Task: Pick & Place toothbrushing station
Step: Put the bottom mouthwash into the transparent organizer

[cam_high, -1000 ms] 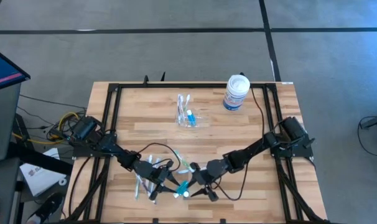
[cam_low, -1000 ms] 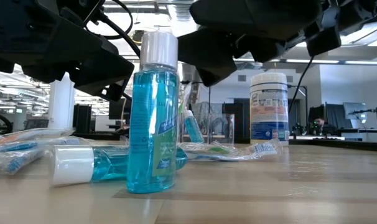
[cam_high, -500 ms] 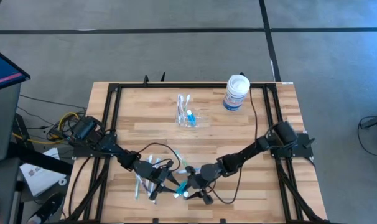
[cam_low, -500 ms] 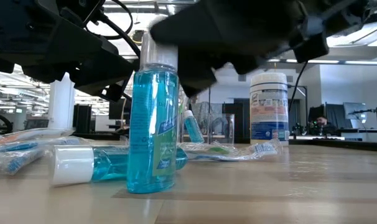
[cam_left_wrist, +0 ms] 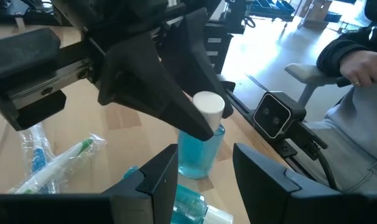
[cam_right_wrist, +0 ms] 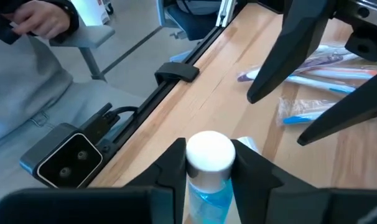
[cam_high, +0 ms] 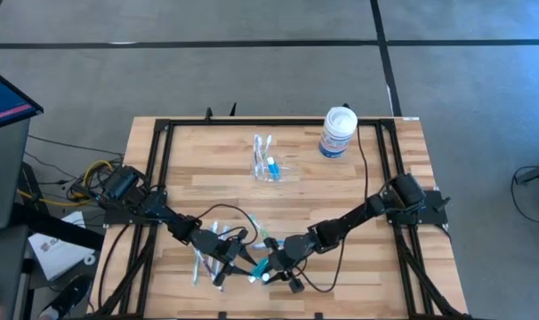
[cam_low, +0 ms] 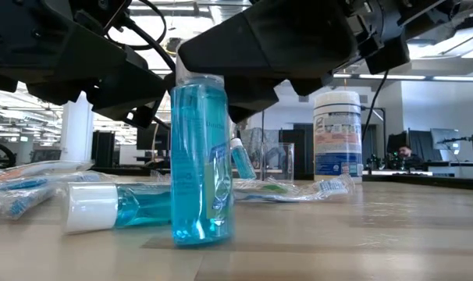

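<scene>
The toothbrushing station [cam_high: 269, 164], a clear organizer holding toothbrushes and a small tube, stands at the table's far middle, and shows in the low view [cam_low: 269, 160]. No gripper touches it. Near the front edge a blue mouthwash bottle [cam_low: 199, 160] stands upright. My right gripper [cam_high: 275, 267] is shut on its white cap [cam_right_wrist: 209, 151]. My left gripper [cam_high: 243, 261] hovers open and empty just left of the bottle [cam_left_wrist: 201, 146]. A second blue bottle [cam_low: 115, 207] lies on its side. My right gripper pinches the upright bottle's white cap [cam_right_wrist: 209, 151] between its two fingers [cam_right_wrist: 171, 167], one on each side. The fingers come level from the table's right. The bottle stands with its base on the table, leaning slightly.
A white jar with a blue label [cam_high: 337, 132] stands at the far right. Wrapped toothbrushes [cam_high: 204, 253] lie under my left arm, and more lie behind the bottles [cam_low: 295, 187]. A seated person [cam_left_wrist: 356, 106] is beyond the near edge. Bare wood lies between the bottles and the organizer.
My right gripper has gone toward the table's left and near edge, down to the upright bottle, and taken its cap between the fingers. The bottle has turned about its axis and slid slightly toward the right, still standing.
</scene>
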Motion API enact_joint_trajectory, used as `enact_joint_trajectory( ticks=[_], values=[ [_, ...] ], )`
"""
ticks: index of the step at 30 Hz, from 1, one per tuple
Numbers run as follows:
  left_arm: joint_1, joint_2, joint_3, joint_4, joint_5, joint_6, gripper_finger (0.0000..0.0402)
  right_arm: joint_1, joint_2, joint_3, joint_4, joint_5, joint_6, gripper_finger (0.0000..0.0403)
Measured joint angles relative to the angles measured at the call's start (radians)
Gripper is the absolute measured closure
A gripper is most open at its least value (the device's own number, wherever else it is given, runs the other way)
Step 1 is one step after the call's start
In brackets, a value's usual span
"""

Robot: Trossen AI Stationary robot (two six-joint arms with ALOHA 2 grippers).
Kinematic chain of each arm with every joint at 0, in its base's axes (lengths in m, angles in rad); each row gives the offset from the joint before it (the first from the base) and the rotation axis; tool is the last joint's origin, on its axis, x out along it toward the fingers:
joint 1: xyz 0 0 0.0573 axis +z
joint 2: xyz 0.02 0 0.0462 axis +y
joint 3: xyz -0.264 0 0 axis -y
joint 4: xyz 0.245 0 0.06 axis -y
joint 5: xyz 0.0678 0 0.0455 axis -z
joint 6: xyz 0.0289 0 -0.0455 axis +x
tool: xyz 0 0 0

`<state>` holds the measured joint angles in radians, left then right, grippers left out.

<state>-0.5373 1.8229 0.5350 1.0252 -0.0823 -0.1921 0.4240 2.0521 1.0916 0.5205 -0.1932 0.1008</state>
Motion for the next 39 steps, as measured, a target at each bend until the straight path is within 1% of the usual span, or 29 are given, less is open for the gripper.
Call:
enact_joint_trajectory(
  ticks=[10,19,26,31,34,39],
  values=[
    [0.0,0.0,0.0,0.0,-0.001,0.0,0.0253,0.0,-0.015,0.0,-0.016,0.0,-0.007,0.0317],
    [0.0,0.0,0.0,0.0,-0.004,0.0,0.0253,-0.008,-0.096,0.0,-0.114,0.011,-0.052,0.0317],
    [0.0,0.0,0.0,0.0,-0.004,0.0,0.0253,-0.038,-0.161,0.0,-0.195,0.016,-0.106,0.0317],
    [0.0,0.0,0.0,0.0,-0.004,0.0,0.0253,-0.064,-0.21,-0.001,-0.275,0.067,-0.139,0.0317],
    [0.0,0.0,0.0,0.0,-0.004,0.0,0.0253,-0.082,-0.242,-0.001,-0.304,0.074,-0.154,0.0317],
    [0.0,0.0,0.0,0.0,0.0,0.0,0.0253,-0.116,-0.287,-0.001,-0.371,0.116,-0.178,0.0317]
  ],
)
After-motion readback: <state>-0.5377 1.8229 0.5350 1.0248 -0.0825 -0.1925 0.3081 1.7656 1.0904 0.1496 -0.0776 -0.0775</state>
